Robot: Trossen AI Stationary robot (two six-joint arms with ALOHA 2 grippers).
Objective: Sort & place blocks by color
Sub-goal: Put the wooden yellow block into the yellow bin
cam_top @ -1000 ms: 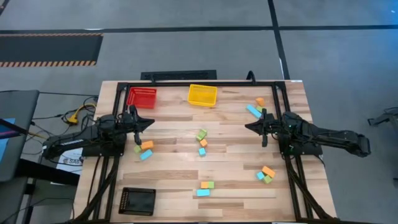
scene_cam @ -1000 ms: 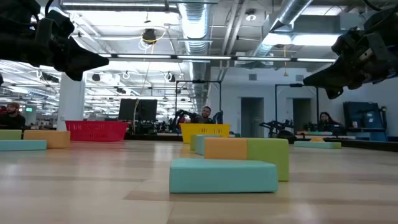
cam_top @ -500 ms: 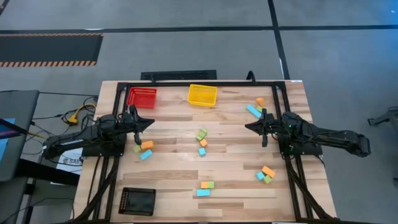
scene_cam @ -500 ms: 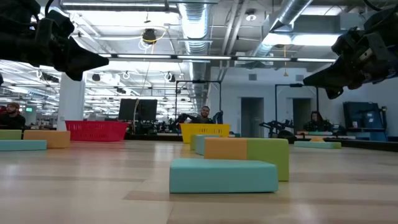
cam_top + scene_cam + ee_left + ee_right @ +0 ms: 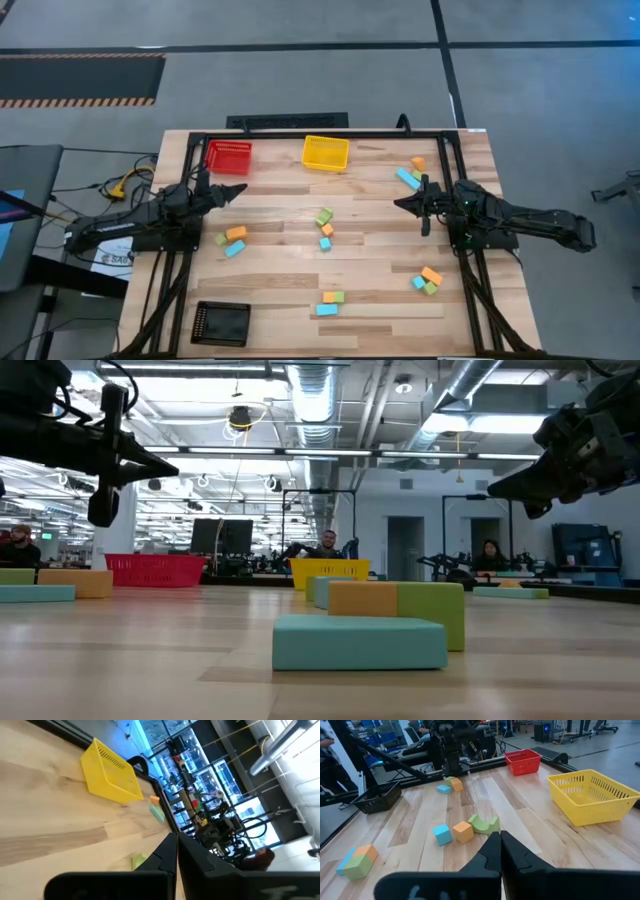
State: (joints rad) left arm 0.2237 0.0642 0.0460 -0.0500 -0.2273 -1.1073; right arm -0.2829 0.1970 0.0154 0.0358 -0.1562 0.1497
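The blocks (image 5: 325, 228) lie scattered in small clusters across the wooden table (image 5: 280, 270), the nearest pair below the yellow bin (image 5: 326, 153). A light blue bar (image 5: 407, 179) right of that bin runs diagonally. Left gripper (image 5: 236, 189) and right gripper (image 5: 399, 204) hover with fingers pressed together, holding nothing.

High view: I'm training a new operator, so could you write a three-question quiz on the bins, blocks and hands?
1. True or false: some blocks already lie in the yellow bin.
2. Which bin sits at the picture's lower left? A red, B yellow, C black bin.
3. Fill in: the left hand and right hand are both ____.
Key: 1 false; 2 C; 3 shut.
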